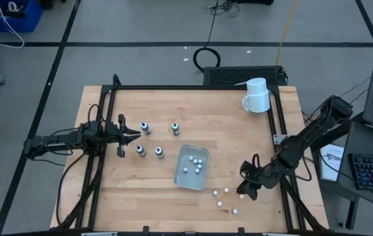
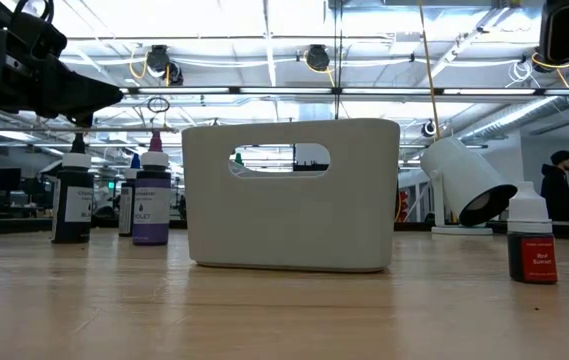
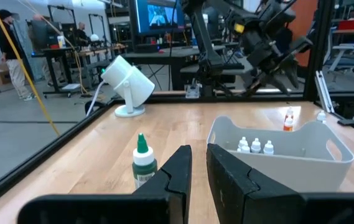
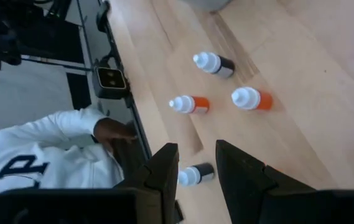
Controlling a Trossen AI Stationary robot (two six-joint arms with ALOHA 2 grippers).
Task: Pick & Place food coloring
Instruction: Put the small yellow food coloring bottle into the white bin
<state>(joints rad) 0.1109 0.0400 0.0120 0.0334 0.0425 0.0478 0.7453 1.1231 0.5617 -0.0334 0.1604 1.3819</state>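
Left gripper point(image 1: 136, 136) is slightly open on nothing at 9 o'clock of the desk point(image 1: 238, 137), w/ four capped bottles point(image 1: 145, 128) just beside. Right gripper point(image 1: 244, 188) at 4 o'clock stands narrow, empty, above small bottles point(image 1: 226, 191); more lie in the white bin point(image 1: 179, 172) at centre.

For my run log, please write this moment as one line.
left gripper: slightly open, among dark-capped bottles | right gripper: open, above white-capped bottles | bin: several bottles inside

Table point(image 1: 107, 196): I'm seeing wood.
Lying on it: bottles point(image 1: 145, 128), bin point(image 1: 181, 176), small lamp point(image 1: 257, 96), white-capped bottles point(image 1: 226, 191).
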